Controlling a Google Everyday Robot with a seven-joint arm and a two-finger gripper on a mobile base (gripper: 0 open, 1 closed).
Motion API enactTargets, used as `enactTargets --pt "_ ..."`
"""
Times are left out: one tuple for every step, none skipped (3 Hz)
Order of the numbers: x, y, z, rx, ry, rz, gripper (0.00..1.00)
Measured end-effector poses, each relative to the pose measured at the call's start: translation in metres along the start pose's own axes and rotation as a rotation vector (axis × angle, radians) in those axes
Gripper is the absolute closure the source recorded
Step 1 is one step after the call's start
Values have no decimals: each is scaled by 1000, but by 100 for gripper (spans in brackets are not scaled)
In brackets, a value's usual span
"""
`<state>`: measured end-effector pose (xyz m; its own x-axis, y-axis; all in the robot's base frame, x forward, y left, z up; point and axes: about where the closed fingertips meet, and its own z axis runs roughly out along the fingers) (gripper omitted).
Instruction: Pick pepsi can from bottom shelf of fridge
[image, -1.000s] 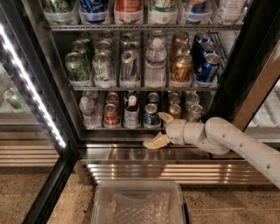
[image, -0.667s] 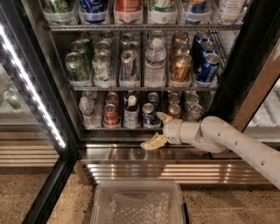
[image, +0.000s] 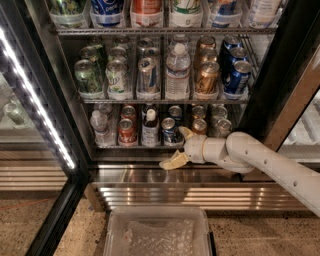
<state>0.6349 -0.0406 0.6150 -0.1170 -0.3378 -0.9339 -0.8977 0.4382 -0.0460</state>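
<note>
The pepsi can (image: 168, 131), blue with a silver top, stands on the bottom shelf (image: 135, 146) of the fridge (image: 280, 75), in the middle of the front row. My gripper (image: 179, 147) reaches in from the right on its white arm and is open. One tan finger (image: 186, 132) is up beside the can's right side. The other finger (image: 172, 161) hangs below the shelf's front edge. The gripper holds nothing.
A red can (image: 127, 131), a small bottle (image: 149, 129) and a water bottle (image: 99, 126) stand left of the pepsi can; copper-gold cans (image: 199, 126) stand right of it. Higher racks hold more cans and bottles. An LED strip (image: 35, 100) lines the open door. A clear lidded bin (image: 157, 232) sits on the floor below.
My gripper has shifted slightly left toward the pepsi can, and its upper finger now shows beside the can. The pepsi can has shifted slightly left; the other cans have not moved.
</note>
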Motion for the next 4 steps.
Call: enactTargets --pt "-2 -17 4 38 1 -27 2" --pt "-23 -39 8 78 -26 -78 2" --pt "-32 -52 18 93 -58 -83 5" --pt "-23 -58 30 90 -68 -49 7"
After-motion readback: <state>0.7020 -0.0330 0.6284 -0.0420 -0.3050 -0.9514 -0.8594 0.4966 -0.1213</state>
